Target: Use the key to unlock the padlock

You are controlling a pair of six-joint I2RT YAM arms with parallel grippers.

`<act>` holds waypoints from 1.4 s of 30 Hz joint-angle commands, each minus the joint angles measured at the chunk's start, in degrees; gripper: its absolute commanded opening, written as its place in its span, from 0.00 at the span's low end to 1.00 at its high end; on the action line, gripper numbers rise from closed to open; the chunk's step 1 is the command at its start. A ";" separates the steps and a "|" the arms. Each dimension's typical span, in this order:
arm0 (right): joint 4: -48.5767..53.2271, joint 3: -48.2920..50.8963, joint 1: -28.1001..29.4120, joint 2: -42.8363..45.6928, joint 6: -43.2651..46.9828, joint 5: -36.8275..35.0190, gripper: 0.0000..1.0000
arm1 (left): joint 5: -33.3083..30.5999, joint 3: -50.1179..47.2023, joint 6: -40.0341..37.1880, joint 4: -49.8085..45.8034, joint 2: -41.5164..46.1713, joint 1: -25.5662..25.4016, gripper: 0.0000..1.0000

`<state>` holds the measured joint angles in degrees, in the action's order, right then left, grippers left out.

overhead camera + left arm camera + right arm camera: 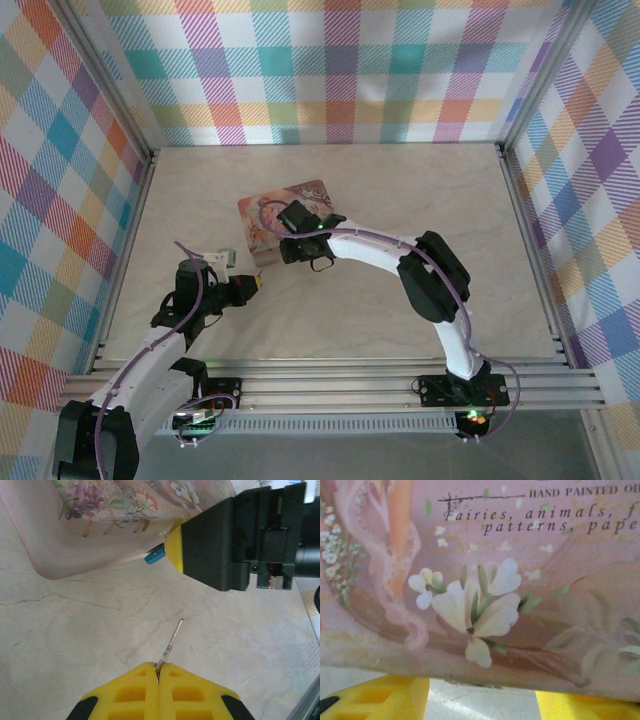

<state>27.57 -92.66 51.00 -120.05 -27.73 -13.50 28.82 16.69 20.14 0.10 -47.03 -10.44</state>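
Padlock (156,556), by my judgement, lies ahead of the left claw (158,667) and a little left of where its key points, apart from the key tip.

Left claw: its 2 yellow fingers are pressed fully together, pinching the key (172,639) by its head. The thin blade sticks forward out of the tips, leaning slightly right in the left wrist view, low over the table (75,630).

Ahead of the blade: bare table, then the near lower edge of the pink box (100,545). At that edge a small blue-ended piece shows, and I take it for the padlock. Its yellow body cannot be told from the yellow fingertip (172,547) touching it, and no keyhole can be made out.

Right claw (481,700): fingers standing apart, nothing between them, tips at the box's edge just beside the padlock.

Judgement: the left arm makes the approach. The blade's long axis, carried forward, meets the right claw rather than the lock. The key therefore needs swinging left before advancing. Keyhole direction is unconfirmed.
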 commanded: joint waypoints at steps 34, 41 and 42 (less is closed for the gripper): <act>4.46 -6.08 0.10 -1.85 1.73 1.45 0.05 | 1.19 -1.17 1.04 4.15 -0.31 -0.98 0.00; 11.51 -8.65 -3.68 2.48 -3.82 15.93 0.00 | 1.45 -0.44 0.20 8.69 -1.02 -3.56 0.00; 12.58 -9.57 -4.12 2.67 -4.36 17.97 0.00 | 1.72 -0.21 -0.25 9.24 -1.23 -3.92 0.00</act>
<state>36.18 -97.71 48.56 -122.37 -28.29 -5.85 29.12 16.08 20.97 5.17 -47.79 -12.88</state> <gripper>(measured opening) 0.215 0.041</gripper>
